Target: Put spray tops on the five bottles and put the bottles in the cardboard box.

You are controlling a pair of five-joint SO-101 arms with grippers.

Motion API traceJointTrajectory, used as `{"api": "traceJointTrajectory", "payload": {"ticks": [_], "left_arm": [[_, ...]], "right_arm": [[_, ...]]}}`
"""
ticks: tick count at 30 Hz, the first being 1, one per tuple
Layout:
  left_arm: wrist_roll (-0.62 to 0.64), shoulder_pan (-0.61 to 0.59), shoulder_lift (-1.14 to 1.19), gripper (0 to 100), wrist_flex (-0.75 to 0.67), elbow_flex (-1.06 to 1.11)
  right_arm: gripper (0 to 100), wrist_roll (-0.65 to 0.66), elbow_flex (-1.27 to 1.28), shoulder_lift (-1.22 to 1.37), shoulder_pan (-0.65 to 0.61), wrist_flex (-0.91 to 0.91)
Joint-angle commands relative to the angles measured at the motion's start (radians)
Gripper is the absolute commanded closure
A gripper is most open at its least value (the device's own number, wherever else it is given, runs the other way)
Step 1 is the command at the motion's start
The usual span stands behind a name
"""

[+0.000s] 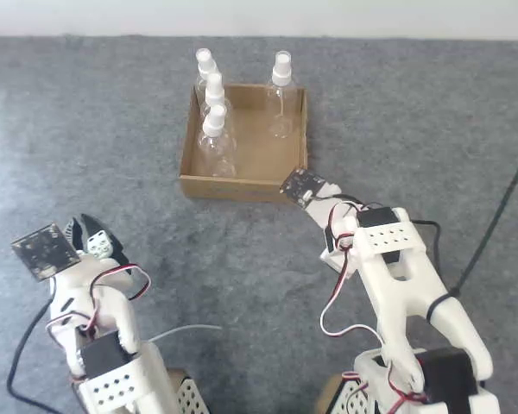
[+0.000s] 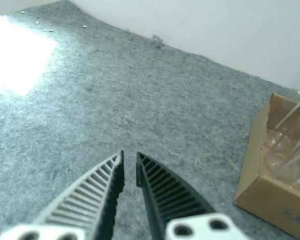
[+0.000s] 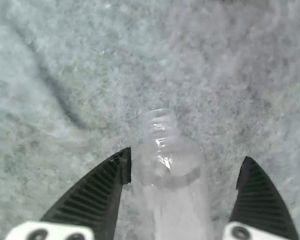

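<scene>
Status of work: four clear plastic bottles with white spray tops stood upright inside the shallow brown cardboard box, three along one side wall and one against the opposite wall; I judged four of five units complete.

Outstanding: the fifth clear plastic bottle was outside the box with its threaded neck bare; it appeared to lie on the grey felt mat; it wanted a top fitted, then placing in the box.

My right gripper was just outside the box's corner nearest my right arm; its jaws were spread wide, one either side of the fifth bottle's shoulder, gripping nothing; one jaw looked very close to the bottle, the other apart.

My left gripper sat well apart from the box on its other side; its jaws were nearly closed, a narrow gap between them, empty.
</scene>
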Motion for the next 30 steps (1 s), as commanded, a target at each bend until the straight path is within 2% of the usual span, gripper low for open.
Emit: {"api": "traceJointTrajectory", "payload": {"ticks": [1, 9, 18, 24, 30], "left_arm": [[-0.011, -0.002, -0.017, 96, -0.029, -0.012], [-0.011, -0.002, -0.017, 96, -0.029, -0.012], [-0.011, -0.002, -0.017, 96, -0.029, -0.012], [-0.011, -0.002, -0.017, 96, -0.029, -0.012], [-0.011, -0.002, -0.017, 96, -0.029, -0.012]], "right_arm": [[69.8, 0.083, -0.015, -0.041, -0.008, -0.005], [69.8, 0.233, 0.002, -0.039, -0.008, 0.074], [70.5, 0.252, 0.002, -0.039, -0.001, 0.094], [82.7, 0.252, 0.002, -0.039, -0.001, 0.093], [88.3, 0.247, 0.002, -0.044, -0.001, 0.091]]}}
